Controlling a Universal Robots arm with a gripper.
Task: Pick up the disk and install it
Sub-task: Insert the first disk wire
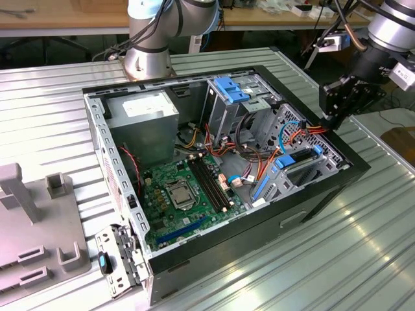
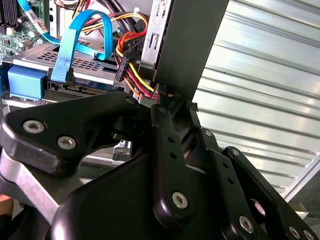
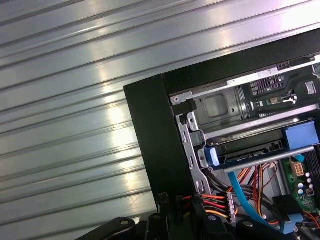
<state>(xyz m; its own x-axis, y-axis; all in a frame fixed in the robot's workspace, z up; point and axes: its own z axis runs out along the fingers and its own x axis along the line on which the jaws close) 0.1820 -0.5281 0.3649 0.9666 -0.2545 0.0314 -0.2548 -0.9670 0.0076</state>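
Now the claw (image 1: 331, 119) hovers at the computer case's (image 1: 353, 166) wall.
Disk (image 3: 250, 149) sits in a bay inside; the claw is part open.

Tight spot here: the black gripper (image 1: 329, 118) hangs right at the rim of the open black metal computer case (image 1: 259, 221), and just inside that rim a tangle of red, yellow and orange wires (image 2: 131, 70) and a looping flat blue cable (image 2: 64, 52) crowd the way. Outside the case, the ribbed silver tabletop (image 3: 65, 100) offers wide open room.
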